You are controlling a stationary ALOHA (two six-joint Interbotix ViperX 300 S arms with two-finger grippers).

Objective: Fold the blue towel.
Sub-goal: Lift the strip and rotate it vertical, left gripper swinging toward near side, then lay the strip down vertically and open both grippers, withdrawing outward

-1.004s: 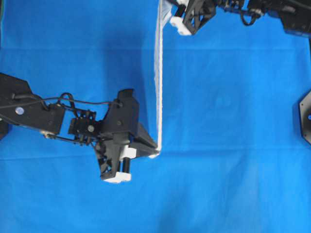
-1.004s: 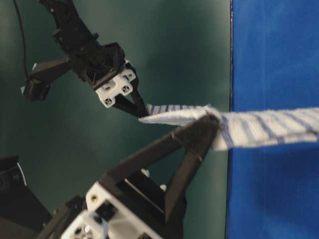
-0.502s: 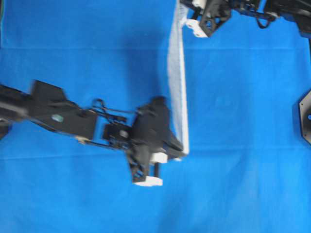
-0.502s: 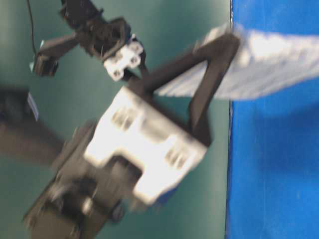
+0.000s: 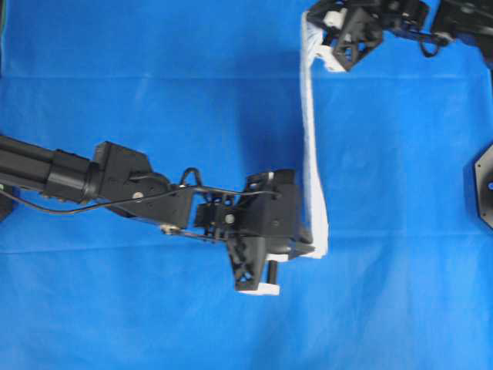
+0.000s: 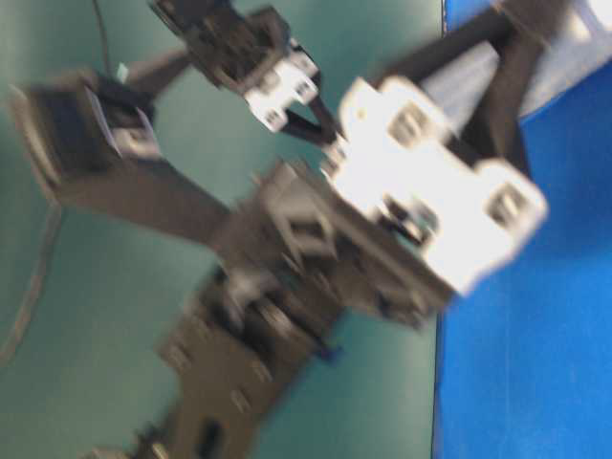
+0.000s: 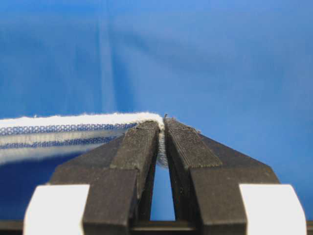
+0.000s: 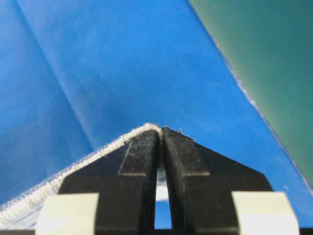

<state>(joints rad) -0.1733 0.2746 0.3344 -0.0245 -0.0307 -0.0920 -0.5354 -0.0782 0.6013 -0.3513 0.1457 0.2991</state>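
Observation:
The blue towel, white with thin blue stripes, hangs edge-on above the table as a narrow taut strip between my two grippers. My left gripper is shut on its near corner. In the left wrist view the hem runs off to the left from the pinched tips of the left gripper. My right gripper is shut on the far corner. In the right wrist view the hemmed towel edge trails down-left from the right gripper. The table-level view is motion-blurred, with the left arm filling it.
A solid blue table covering lies under everything. A black base plate sits at the right edge. In the right wrist view the covering's edge meets a dark green surface beyond it.
Both grippers have carried the stretched towel to the right in the overhead view. The left arm has reached further across the table.

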